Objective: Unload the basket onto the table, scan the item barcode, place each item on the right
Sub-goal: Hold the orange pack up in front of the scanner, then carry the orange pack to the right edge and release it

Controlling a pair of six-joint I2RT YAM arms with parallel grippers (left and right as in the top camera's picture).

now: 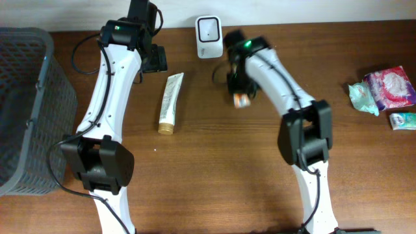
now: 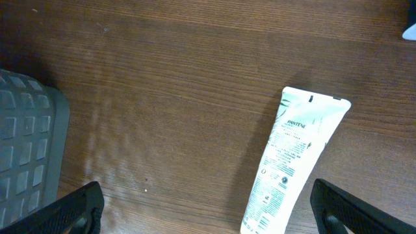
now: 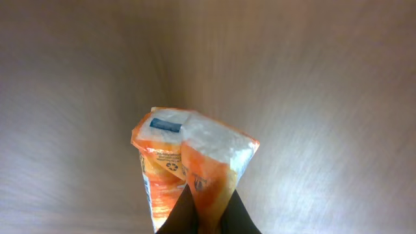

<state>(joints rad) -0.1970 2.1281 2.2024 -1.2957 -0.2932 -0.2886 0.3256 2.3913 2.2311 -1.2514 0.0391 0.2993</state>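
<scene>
Clearer in right wrist than overhead: crinkly orange-white plastic packet [image 3: 188, 162], right pincer [image 3: 208, 218] clamped on it. Left pincer [image 2: 208, 211] wide apart.

White Pantene tube [image 1: 171, 103] lies flat on brown wooden bench [image 1: 214, 175], just beside the left gripper [image 1: 156, 62], crimped end toward it, cap end away. Grey mesh basket [image 1: 26, 110] sits well to that gripper's left, at the bench edge. Pink packet [image 1: 392, 88], teal packet [image 1: 361, 96] and small teal-and-white packet [image 1: 403, 120] are bunched together, far right of the right gripper [image 1: 240, 94].
</scene>
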